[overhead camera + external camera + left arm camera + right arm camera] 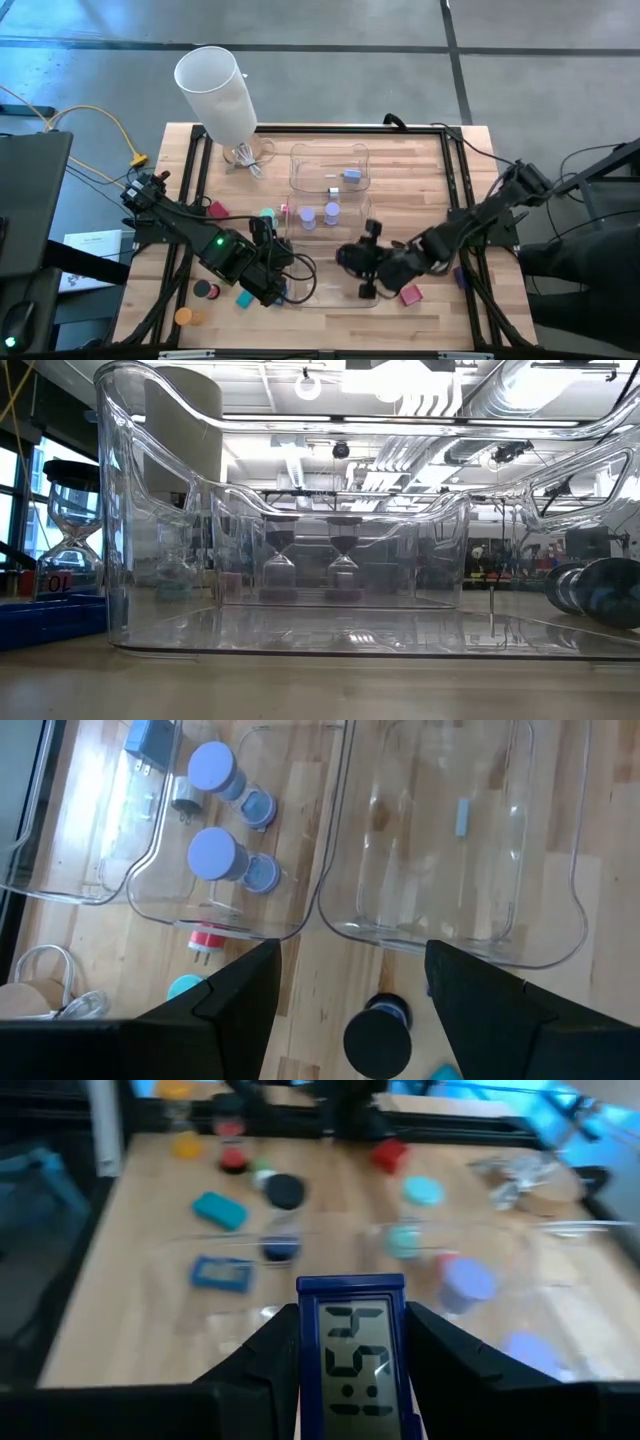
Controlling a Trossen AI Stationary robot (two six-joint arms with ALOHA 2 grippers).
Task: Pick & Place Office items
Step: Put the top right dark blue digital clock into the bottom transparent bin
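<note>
The table is showing a pale wood top with visible grain and plank seams, bordered by a matt black frame. The trays are appearing as clear, glossy plastic that is catching ceiling reflections in the low view, and the lamp shade is presenting a smooth, matt white surface. The right gripper is gripping a blue plastic timer with a grey glossy display, while the fingers of the left gripper are looking matt black and smooth.

Overhead, table-level, two wrist views
</note>
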